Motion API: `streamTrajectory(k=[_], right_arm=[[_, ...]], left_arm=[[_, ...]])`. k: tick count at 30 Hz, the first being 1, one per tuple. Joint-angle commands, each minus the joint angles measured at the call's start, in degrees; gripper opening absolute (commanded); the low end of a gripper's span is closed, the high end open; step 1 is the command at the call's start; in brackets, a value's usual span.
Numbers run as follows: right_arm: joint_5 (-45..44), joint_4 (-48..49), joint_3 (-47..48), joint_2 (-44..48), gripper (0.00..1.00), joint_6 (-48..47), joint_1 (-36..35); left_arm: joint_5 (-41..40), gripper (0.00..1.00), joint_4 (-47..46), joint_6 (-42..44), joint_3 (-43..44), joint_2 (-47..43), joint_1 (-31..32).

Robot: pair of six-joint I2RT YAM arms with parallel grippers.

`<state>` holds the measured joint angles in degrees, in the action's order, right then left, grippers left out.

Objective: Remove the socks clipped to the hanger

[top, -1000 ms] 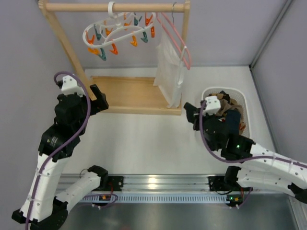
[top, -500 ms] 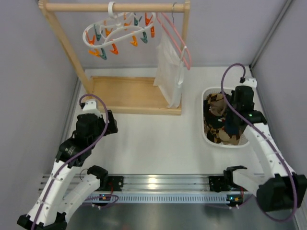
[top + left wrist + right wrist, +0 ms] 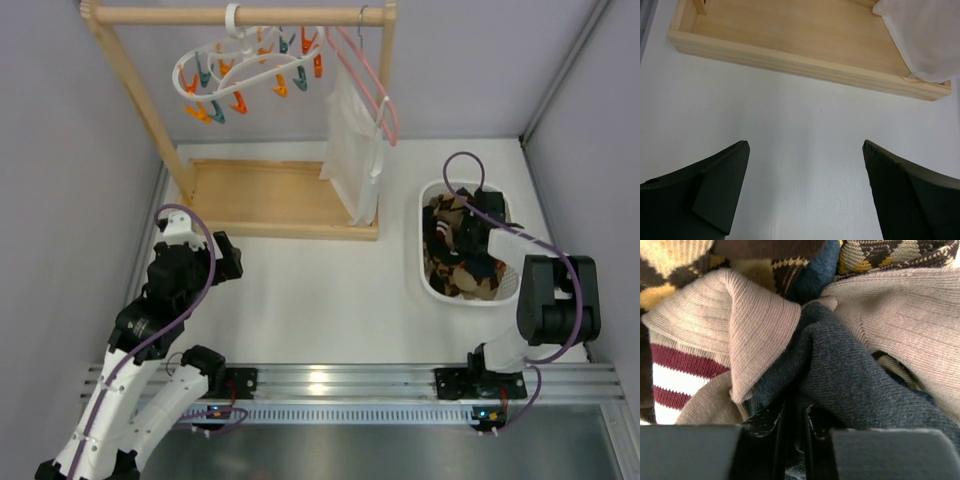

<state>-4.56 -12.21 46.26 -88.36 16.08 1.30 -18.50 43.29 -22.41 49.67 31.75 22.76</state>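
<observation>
The white oval hanger [image 3: 250,62] hangs from the wooden rail with orange and teal pins; no sock hangs from them. The socks [image 3: 455,262] lie piled in a white basket [image 3: 425,272] at the right. My right gripper [image 3: 478,235] is down in the basket. In the right wrist view it [image 3: 796,412] is shut on a fold of the dark grey sock [image 3: 850,380], beside a grey-brown sock [image 3: 755,325], a maroon-white striped cuff [image 3: 670,380] and an argyle sock [image 3: 890,252]. My left gripper [image 3: 228,262] is open and empty above the table [image 3: 804,145].
The wooden rack base [image 3: 270,195] lies at the back; it also shows in the left wrist view [image 3: 790,30]. A white garment [image 3: 352,150] hangs on a pink wire hanger [image 3: 375,85] to the right of the clip hanger. Grey walls stand on both sides.
My right arm has swung from left of the basket to over it and down into the socks. My left arm has drawn back from the rack base toward the near edge.
</observation>
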Motion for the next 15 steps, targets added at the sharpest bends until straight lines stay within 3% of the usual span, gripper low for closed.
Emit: streamTrajectory(k=[1,6,13,15], right_arm=[[5.9,3.9,2.3,-3.2,0.15,-1.8,0.2],[12.9,1.5,7.3,-7.6,0.26,-7.4,0.2],[12.0,-4.6,11.0,-6.5,0.32,-10.4,0.0],[11.9,-5.0,10.7,-3.6,0.49,-9.8,0.0]], left_arm=[[-0.3,0.98,-3.2,-0.3,-0.2,-0.2,0.1],[-0.3,0.98,-3.2,-0.2,-0.1,0.6,0.1],[-0.8,0.98,-3.2,-0.3,-0.2,0.1,0.1],[-1.1,0.98,-3.2,-0.3,-0.2,0.2,0.1]])
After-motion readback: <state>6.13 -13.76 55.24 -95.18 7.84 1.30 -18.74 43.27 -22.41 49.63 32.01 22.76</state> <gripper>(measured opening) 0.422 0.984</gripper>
